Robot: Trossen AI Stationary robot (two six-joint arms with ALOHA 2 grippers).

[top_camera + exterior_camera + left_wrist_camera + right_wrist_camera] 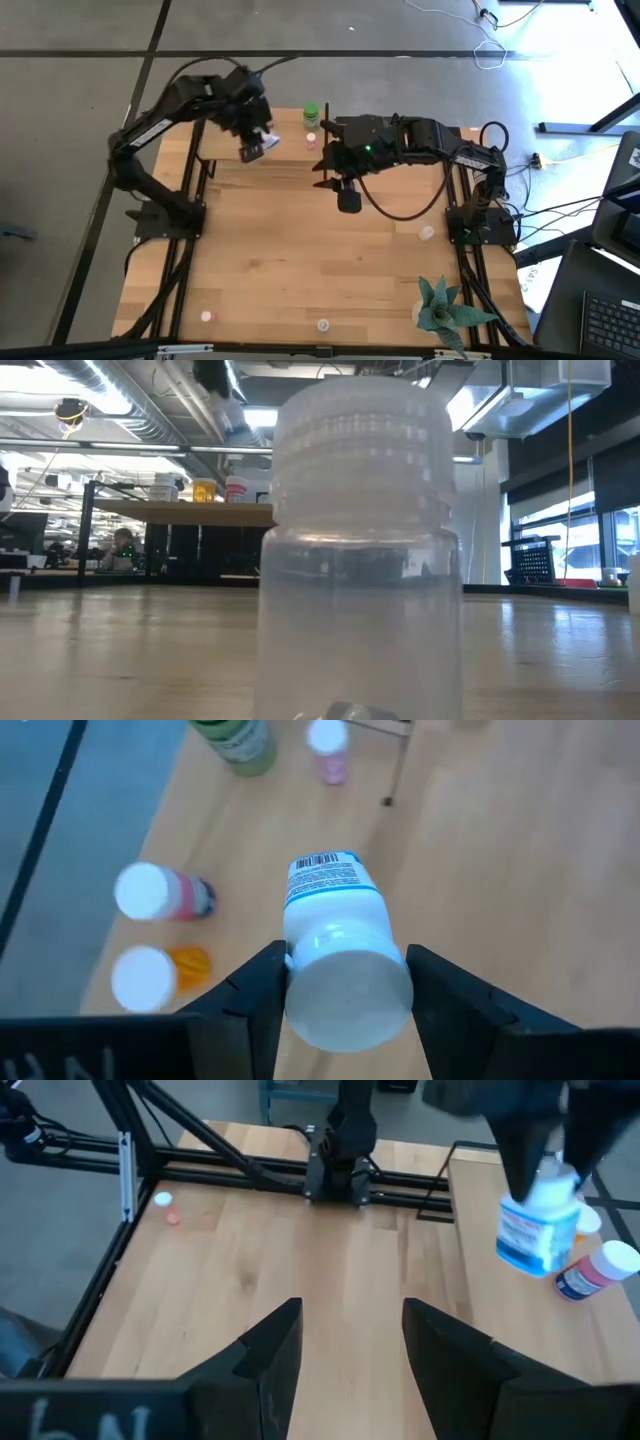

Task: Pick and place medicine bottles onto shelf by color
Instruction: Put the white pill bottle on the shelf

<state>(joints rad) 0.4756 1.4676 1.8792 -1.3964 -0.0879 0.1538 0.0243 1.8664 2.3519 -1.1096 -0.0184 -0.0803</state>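
Observation:
My left gripper (256,148) hangs over the left part of the light wood shelf (290,150) and is shut on a white bottle with a blue label (335,910). A pink bottle (160,892) and an orange bottle (150,975), both white-capped, sit on the shelf below it. Farther along the shelf stand a larger green bottle (312,115) and a small pink one (311,140). My right gripper (347,200) is open, in the air over the table just near of the shelf, touching nothing. A clear bottle (360,550) stands on its base near the table's near edge. My left gripper pinches the white bottle between its two fingers at the top end, by the cap (350,985). The fingers (255,995) come from above, pointing down. The bottle hangs below them, slightly tilted, its body (530,1235) over the shelf; whether its base touches, I cannot tell.
A green spiky plant (445,310) stands at the table's near right corner. Loose small bottles lie on the tabletop: a pink one (207,316) near left, a clear one (323,325) near middle, another (427,233) at right. Thin black shelf posts (398,765) rise nearby.

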